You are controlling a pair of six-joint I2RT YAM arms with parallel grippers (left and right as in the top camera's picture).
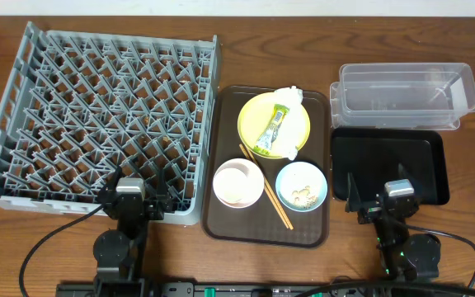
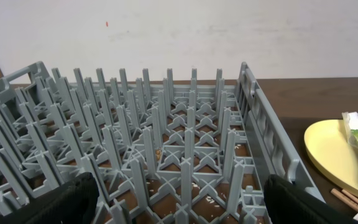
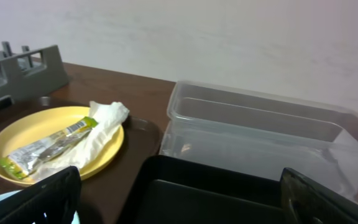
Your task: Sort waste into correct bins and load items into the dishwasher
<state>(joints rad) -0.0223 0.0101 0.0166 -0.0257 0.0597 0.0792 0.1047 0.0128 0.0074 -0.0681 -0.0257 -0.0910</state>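
The left gripper (image 2: pixel 180 200) has its jaws wide apart and holds nothing. It hangs at the near edge of the grey dish rack (image 1: pixel 97 107). The right gripper (image 3: pixel 179 196) is also spread and empty, over the near part of the black tray (image 1: pixel 386 157), with the clear tub (image 1: pixel 402 95) behind it.

All the work waits on the brown serving tray (image 1: pixel 221 223) between them. The wrapper (image 1: pixel 273 132) lies partly on the napkin (image 1: pixel 291 99) on the yellow plate (image 1: pixel 254 115), so I think a pinch on one may drag both into the wrong bin. The crumbs (image 1: pixel 303 195) sit in the light blue bowl (image 1: pixel 301 175) and may spill if it tilts early. The chopsticks (image 1: pixel 269 191) lie flat between this bowl and the pinkish-white bowl (image 1: pixel 237 183), thin and difficult to grasp.

I cannot find the white cup. Both wrist views show the fingertips. Whether the tub is one or two stacked, I cannot tell.
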